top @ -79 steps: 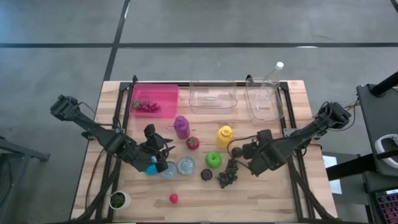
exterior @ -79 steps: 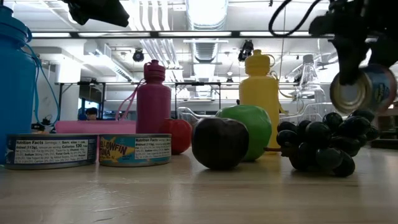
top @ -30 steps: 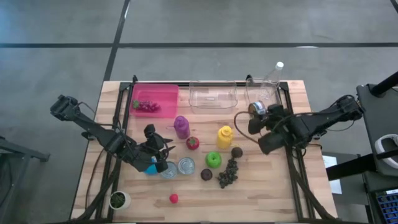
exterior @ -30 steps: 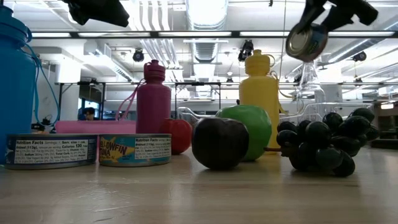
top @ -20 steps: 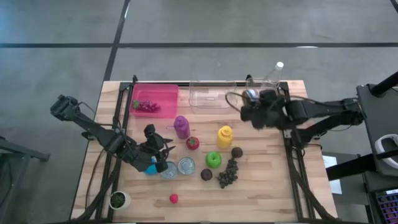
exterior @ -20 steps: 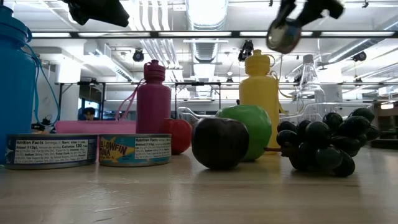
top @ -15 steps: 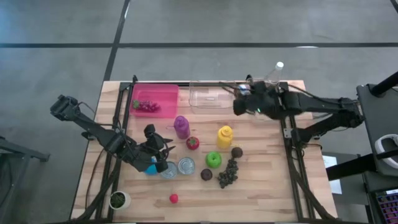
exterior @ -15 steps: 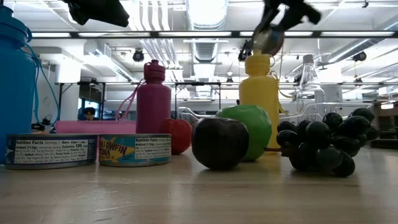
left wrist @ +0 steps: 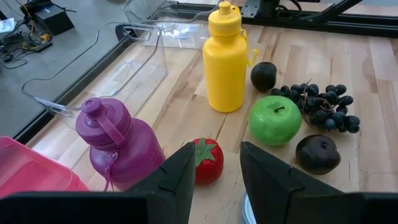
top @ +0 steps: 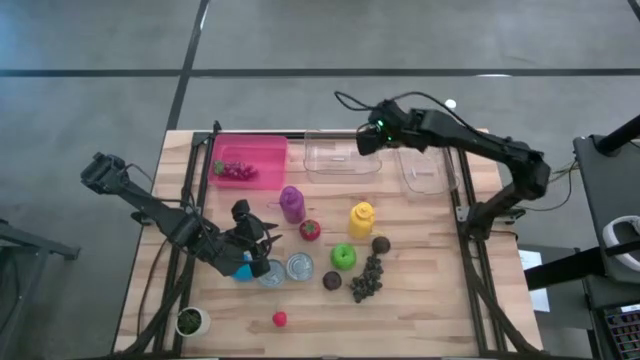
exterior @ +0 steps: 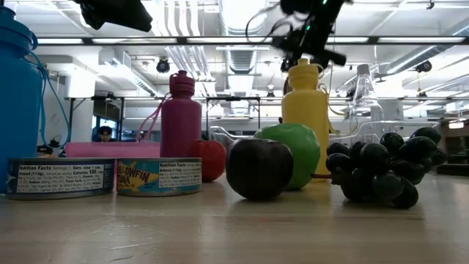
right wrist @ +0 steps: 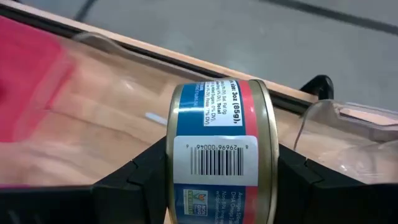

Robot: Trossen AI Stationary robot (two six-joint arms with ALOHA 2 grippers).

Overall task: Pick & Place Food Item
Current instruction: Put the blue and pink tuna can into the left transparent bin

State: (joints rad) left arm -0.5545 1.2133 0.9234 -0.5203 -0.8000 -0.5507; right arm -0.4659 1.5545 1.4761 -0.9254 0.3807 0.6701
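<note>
A small tin can [right wrist: 217,155] with a blue and red label is held in my right gripper [right wrist: 219,177], which hangs over the right end of the middle clear bin [top: 342,155] at the table's far edge. In the high view the gripper [top: 368,140] hides the can. My left gripper [left wrist: 217,180] stands open at the near left, by the blue bottle [top: 243,268], with nothing between its fingers. The pink bin [top: 248,160] on the far left has dark grapes in it. My right gripper pinches the can between its two fingers, one on each flat end [right wrist: 173,168], with the labelled side wall toward the wrist camera. The fingers slant down from the table's right side. The can stands on edge, lifted clear above the clear bin.
Mid-table stand a yellow bottle [top: 361,218] and a purple bottle [top: 291,202], with a tomato [top: 310,229], a green apple [top: 343,255], black grapes [top: 366,280], two plums and two flat cans [top: 300,266]. Another clear bin [top: 425,165] with a clear bottle is at the far right.
My right gripper has carried the can from over the table's right side toward the far left, turning as it went. It now hangs over the middle clear bin, with the can still clear of everything.
</note>
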